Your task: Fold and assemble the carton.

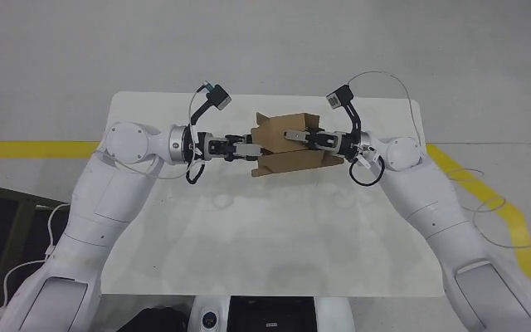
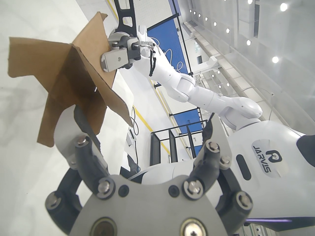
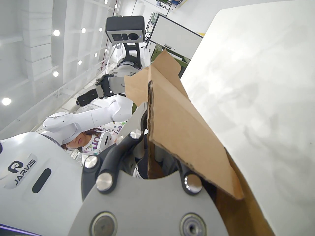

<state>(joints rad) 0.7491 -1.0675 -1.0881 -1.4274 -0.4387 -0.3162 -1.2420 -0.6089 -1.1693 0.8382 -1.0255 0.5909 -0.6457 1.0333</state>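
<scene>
The carton [image 1: 286, 145] is of brown corrugated cardboard and is only partly formed. Its panels stand at angles to each other, the inside is open, and several flaps stick outward with raw edges. It is held up over the far half of the white bench [image 1: 274, 241], tilted, with one panel clamped in the right pincer [image 1: 292, 134].

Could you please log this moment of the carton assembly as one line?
stage: carton partly folded, over table | right gripper: jaws shut on carton panel | left gripper: jaws open at carton flap
</scene>
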